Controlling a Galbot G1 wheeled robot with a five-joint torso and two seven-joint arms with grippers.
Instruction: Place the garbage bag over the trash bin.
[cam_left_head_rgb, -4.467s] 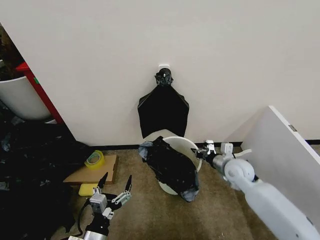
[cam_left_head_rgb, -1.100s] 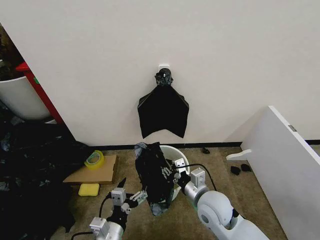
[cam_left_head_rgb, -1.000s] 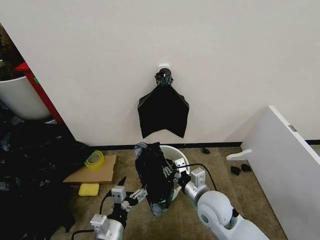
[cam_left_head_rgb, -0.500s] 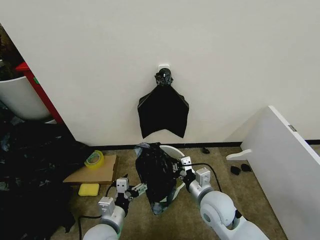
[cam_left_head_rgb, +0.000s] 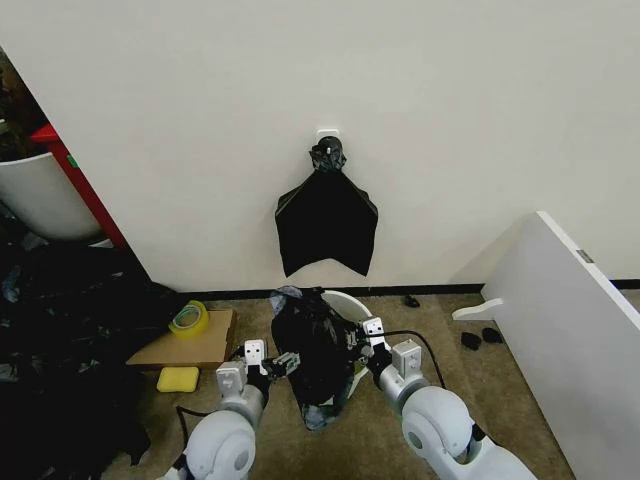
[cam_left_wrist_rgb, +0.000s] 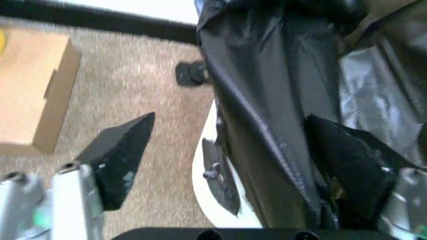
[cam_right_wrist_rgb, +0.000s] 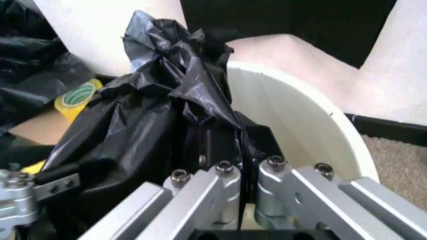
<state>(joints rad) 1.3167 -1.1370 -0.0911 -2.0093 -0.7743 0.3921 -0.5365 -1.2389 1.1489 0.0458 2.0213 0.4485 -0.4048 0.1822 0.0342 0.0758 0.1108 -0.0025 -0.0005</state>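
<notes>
The crinkled, glossy black plastic garbage bag (cam_left_head_rgb: 312, 345) hangs over the near rim of the round white plastic trash bin (cam_left_head_rgb: 345, 301). The right gripper (cam_left_head_rgb: 352, 343) is clenched on the bag's fold at the rim. The left gripper (cam_left_head_rgb: 277, 364) is spread wide, one finger (cam_left_wrist_rgb: 350, 167) touching the bag.

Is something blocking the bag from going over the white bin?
Nothing visible does. The bag already hangs bunched against the bin's rim. The right pincer is shut on the bag, and the left pincer is open at the bag's other side. No other thing lies between bag and bin.
</notes>
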